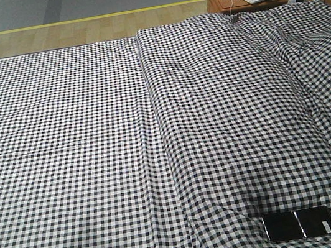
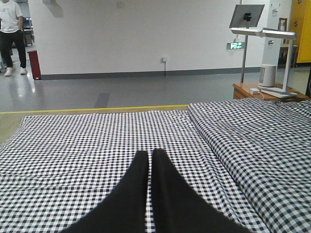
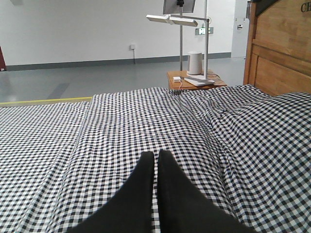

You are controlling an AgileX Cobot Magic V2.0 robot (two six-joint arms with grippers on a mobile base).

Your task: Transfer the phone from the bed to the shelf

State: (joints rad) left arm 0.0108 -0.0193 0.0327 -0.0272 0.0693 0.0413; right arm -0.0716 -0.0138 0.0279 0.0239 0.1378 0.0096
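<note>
Phone (image 1: pixel 300 223) flat on bed (image 1: pixel 93 142); headboard (image 3: pixel 282 53) lettering, cropped, starts "CH".

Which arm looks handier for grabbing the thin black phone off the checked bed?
Right, probably: the thin black glossy phone lies at the near right of the black-and-white checked bed in the front view. The left gripper and right gripper are both shut and empty.

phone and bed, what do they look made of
Phone: black face of glass or glossy plastic, judging by the bright reflections on it. Bed: covered in matte woven cloth, black-and-white check, with soft creases and a long fold down the middle.
</note>
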